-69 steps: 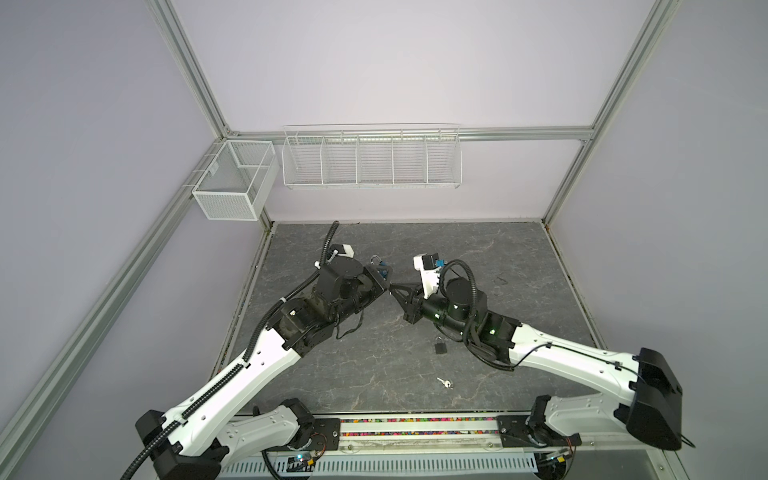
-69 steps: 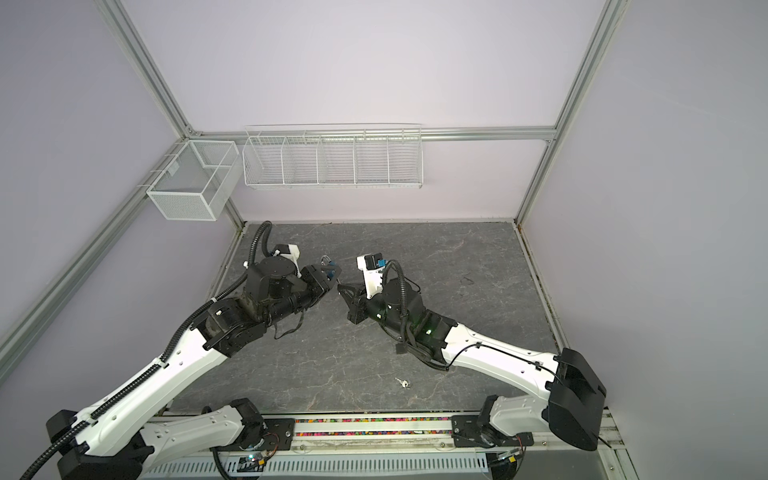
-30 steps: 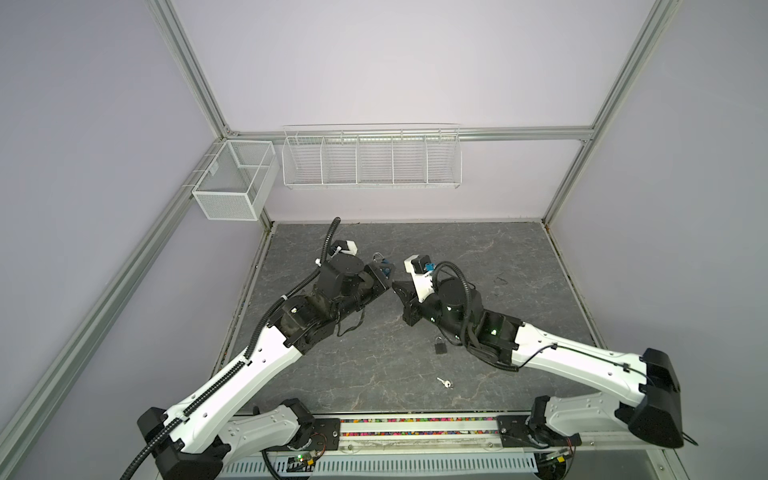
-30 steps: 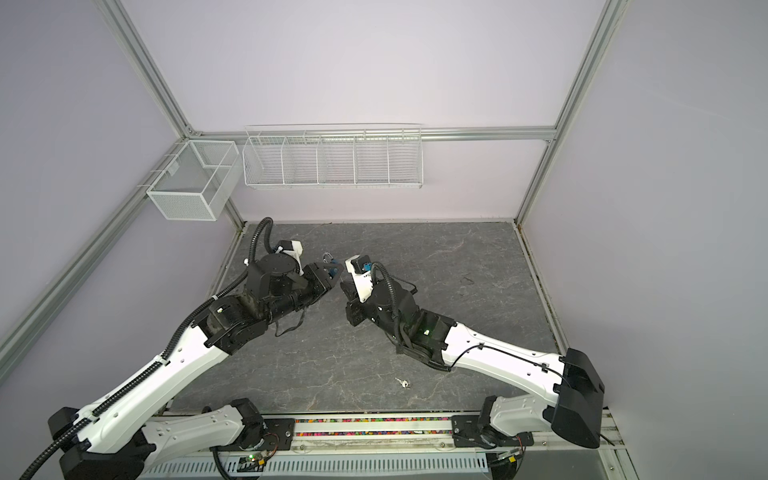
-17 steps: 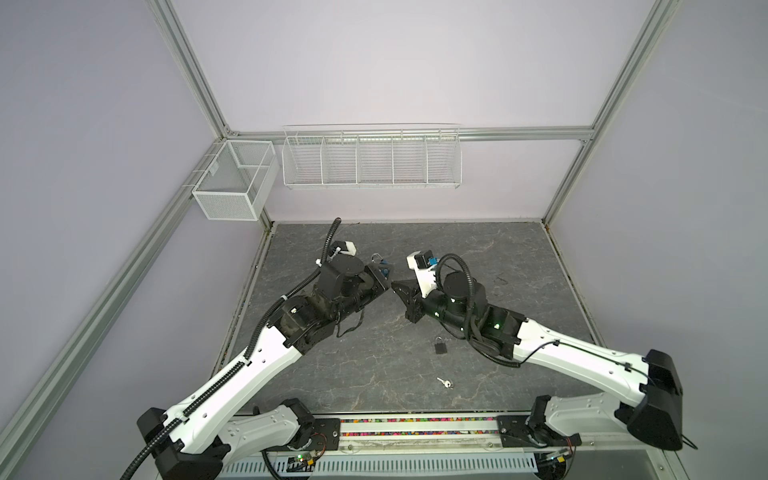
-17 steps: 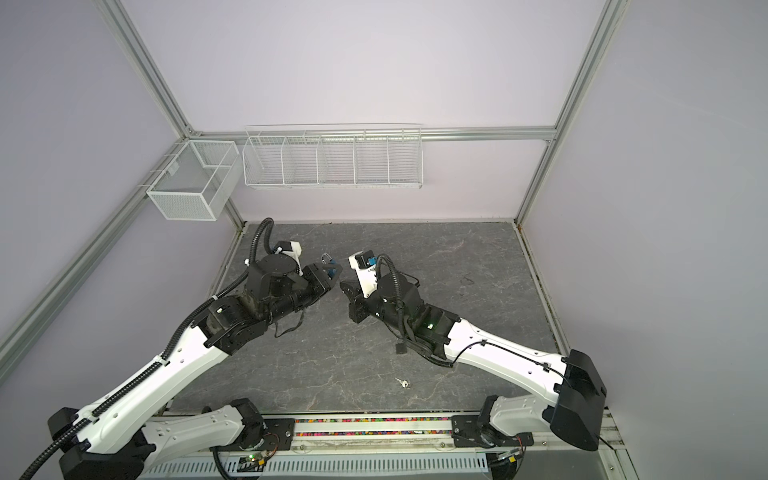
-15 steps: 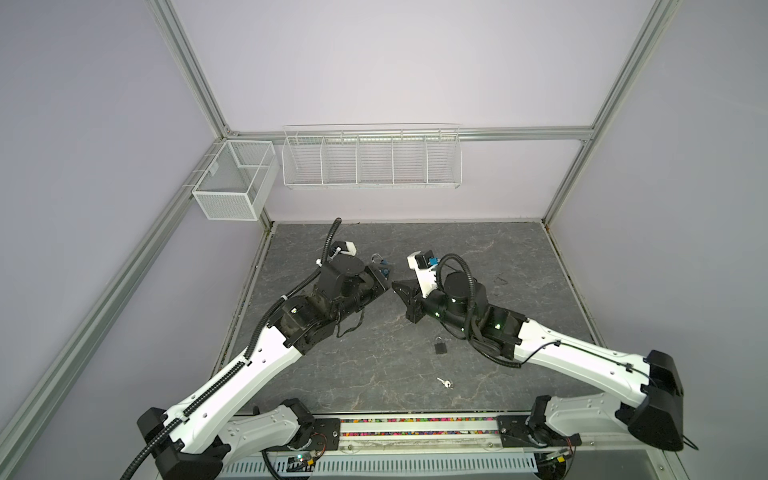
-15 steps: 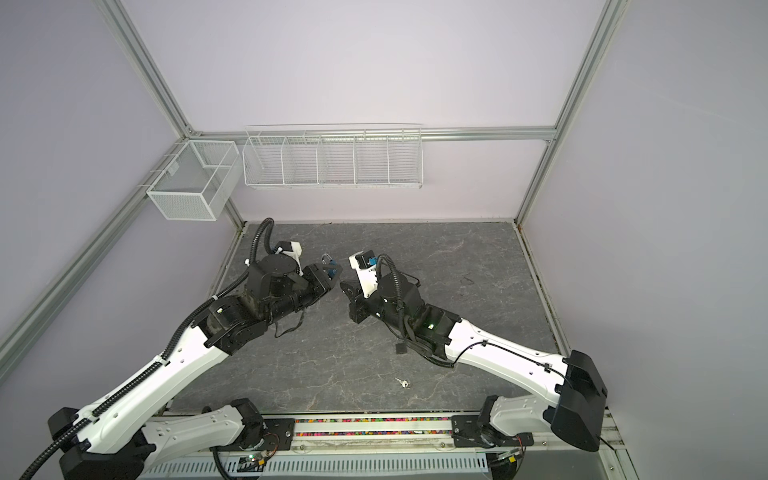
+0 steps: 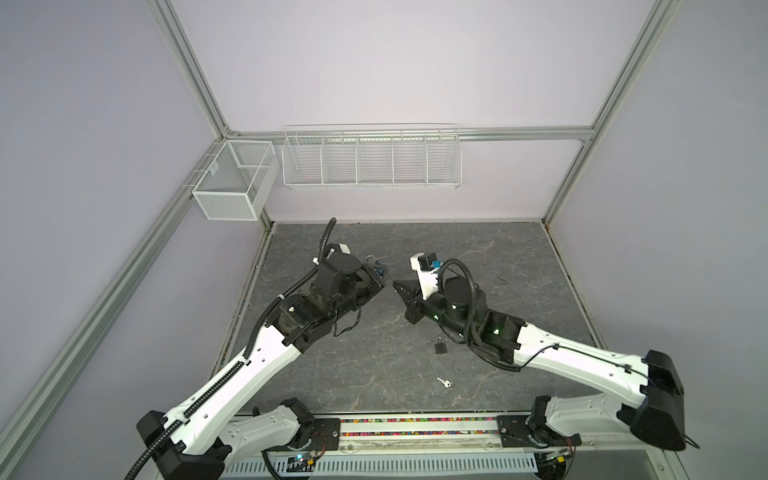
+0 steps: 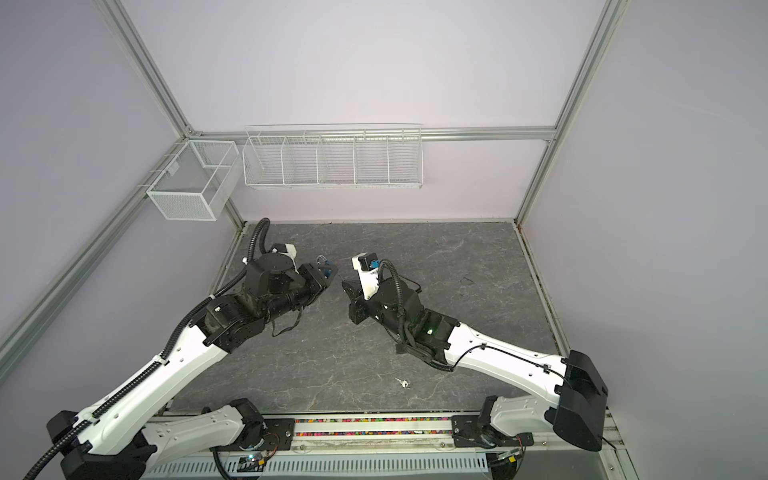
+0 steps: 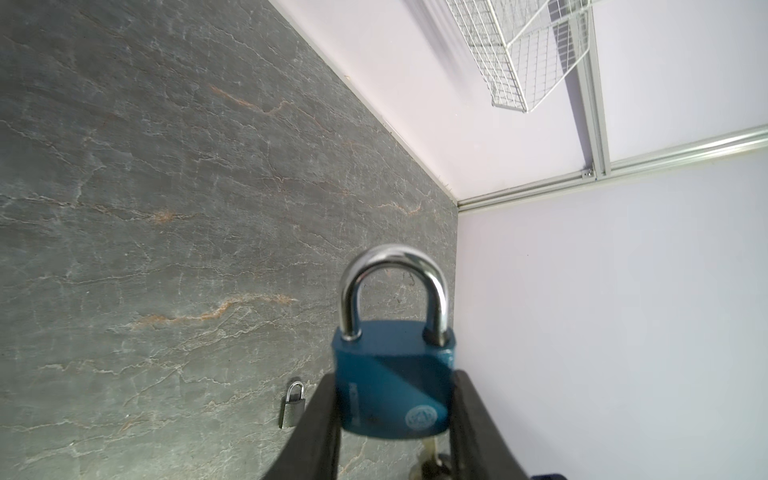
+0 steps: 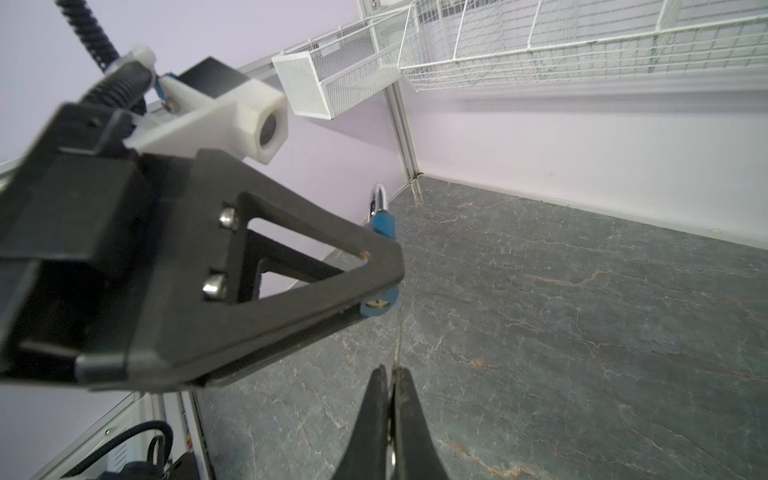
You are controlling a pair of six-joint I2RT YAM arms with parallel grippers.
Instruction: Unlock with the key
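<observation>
**Key tip short of keyway of blue padlock, held off the desk**

Found left fingers clenched on a blue metal padlock, one finger on each flank of the body. Noted its silver shackle pointing away from the wrist, both legs entering the body. Placed the padlock left of centre in both top views, lifted clear of the dark grey stone-patterned desk.

Found right fingers pinched shut on a thin silver key, seen edge-on in the right wrist view. Traced the blade from the fingertips toward one side of the brass keyway on the padlock's underside. Saw the tip neither inside the keyway nor touching it. Glimpsed a metal piece under the padlock body in the left wrist view, cut off by the frame edge; could not identify it.

Logged two loose items lying on the desk nearer the front:
- a small grey metal padlock, just beside the right arm
- a small silver key, nearer the front rail and apart from that padlock

Noted a white wire rack and a white mesh box hung on the back frame, well apart from both sets of fingers.
</observation>
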